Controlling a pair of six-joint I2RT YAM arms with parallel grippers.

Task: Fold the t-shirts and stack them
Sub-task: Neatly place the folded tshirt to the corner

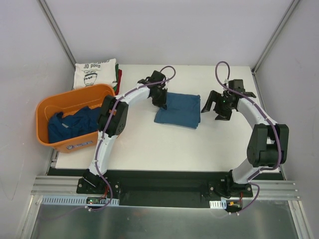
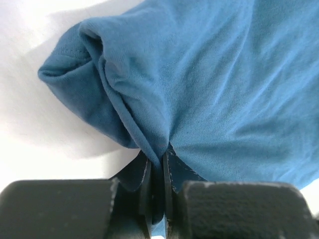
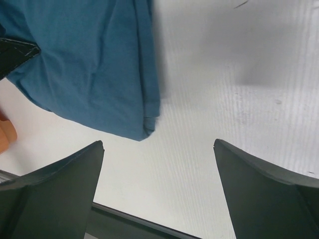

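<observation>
An orange plastic tub (image 1: 75,101) sits at the left edge of the white table (image 1: 149,144).

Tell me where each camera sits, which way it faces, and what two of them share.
Top external: high at the near side, looking down on the table; left arm and right arm show.
Left wrist: on the left arm, facing the blue t-shirt; left gripper shut on its edge.
Right wrist: on the right arm, facing down at the table; right gripper, open, frames it.
Shared: all see the blue t-shirt.
</observation>
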